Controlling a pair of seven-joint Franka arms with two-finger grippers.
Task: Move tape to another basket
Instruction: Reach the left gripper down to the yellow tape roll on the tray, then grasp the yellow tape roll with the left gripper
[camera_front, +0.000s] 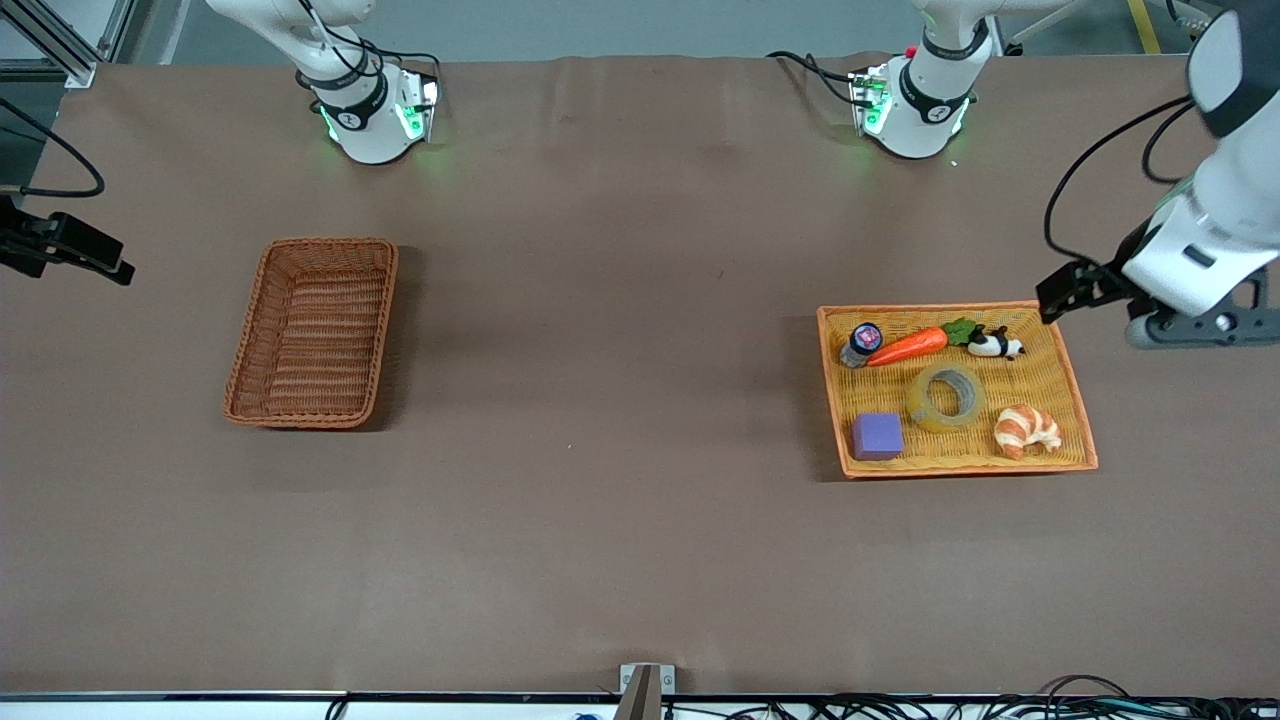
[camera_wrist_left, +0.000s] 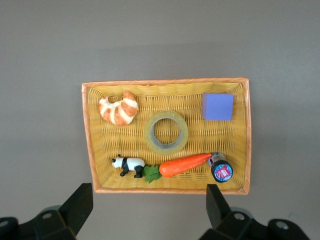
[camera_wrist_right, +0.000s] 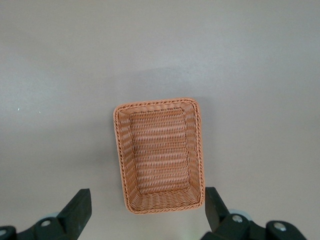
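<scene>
We found the tape (camera_front: 946, 397) lying flat near the middle of the orange-yellow tray (camera_front: 1078, 400), toward the left arm's end of the desk (camera_front: 620, 520). Around it in that tray lay a purple block (camera_front: 877, 436), a croissant (camera_front: 1026, 430), a carrot (camera_front: 910, 346), a small panda figure (camera_front: 995, 345) and a little dark-capped jar (camera_front: 861, 343), none of them touching the roll. The basket (camera_front: 312, 332) stood well apart toward the right arm's end of the desk, and we saw nothing in it. The left gripper (camera_wrist_left: 150, 210) hung in the air by the tray's edge, its fingers (camera_wrist_left: 77, 205) spread wide and released, grasping nothing. The right gripper (camera_wrist_right: 148, 210) hung above the basket, its fingers (camera_wrist_right: 77, 210) likewise spread and holding nothing.
</scene>
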